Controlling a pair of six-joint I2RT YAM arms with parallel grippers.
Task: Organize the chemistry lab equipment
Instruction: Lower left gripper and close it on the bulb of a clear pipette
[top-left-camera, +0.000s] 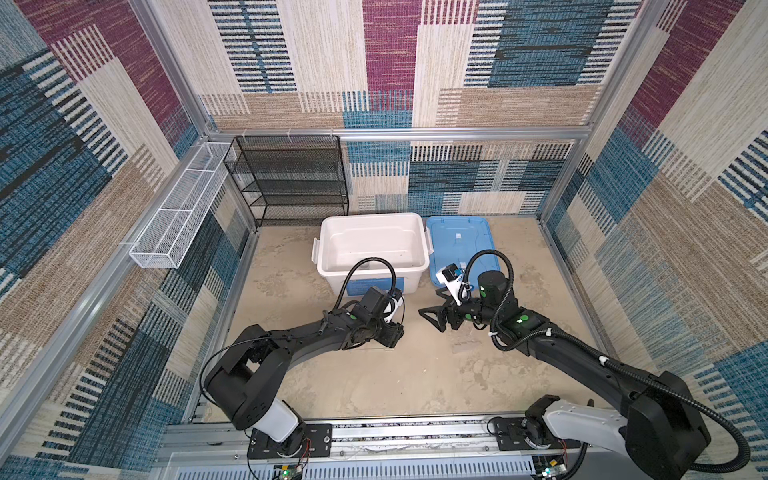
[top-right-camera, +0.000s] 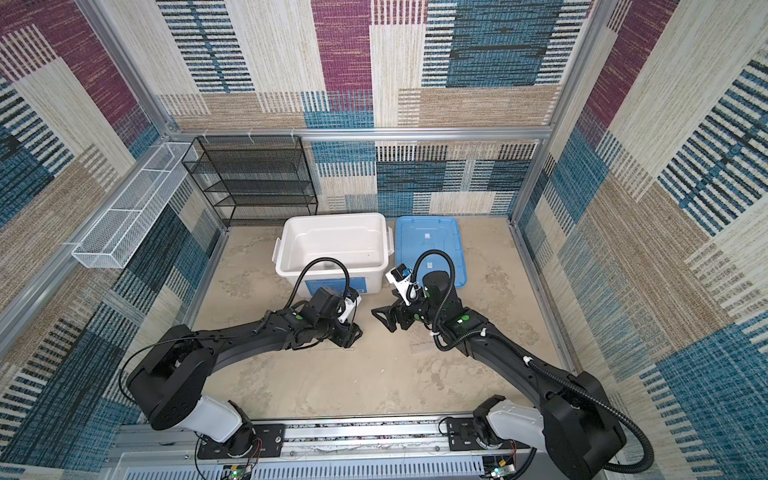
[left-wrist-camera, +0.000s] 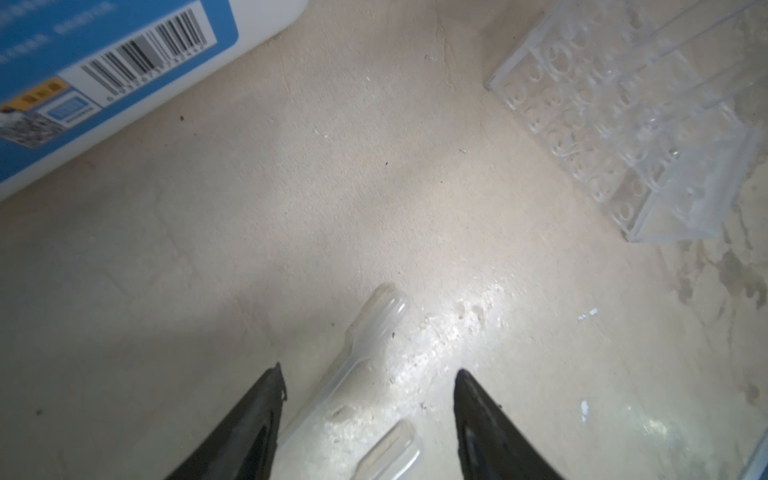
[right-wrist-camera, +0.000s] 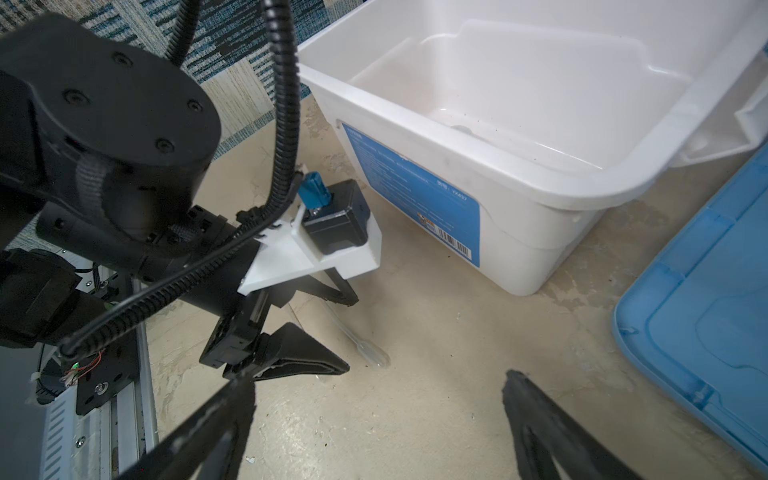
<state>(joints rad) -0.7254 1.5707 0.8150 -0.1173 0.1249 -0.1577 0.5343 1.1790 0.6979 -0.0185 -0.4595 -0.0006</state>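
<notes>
Two thin clear pipettes lie side by side on the beige floor; the longer one (left-wrist-camera: 365, 332) and the shorter one (left-wrist-camera: 395, 446) both sit between the black fingers of my left gripper (left-wrist-camera: 369, 370). Its jaws stand apart over them, and neither finger touches a pipette. From the right wrist view, the left gripper (right-wrist-camera: 351, 332) straddles one pipette (right-wrist-camera: 368, 351) close in front of the white bin. A clear plastic rack (left-wrist-camera: 623, 124) stands empty on the floor to the right, faint in both top views (top-left-camera: 465, 345) (top-right-camera: 424, 345). My right gripper (right-wrist-camera: 379, 377) hovers open over bare floor, facing the left one.
The big white bin (top-left-camera: 415, 270) stands open behind the grippers, with a small pale round thing on its bottom (right-wrist-camera: 461, 129). Its blue lid (top-left-camera: 457, 237) lies flat to the right. A black mesh shelf (top-left-camera: 286, 183) and a white wire basket (top-left-camera: 174, 220) line the back left.
</notes>
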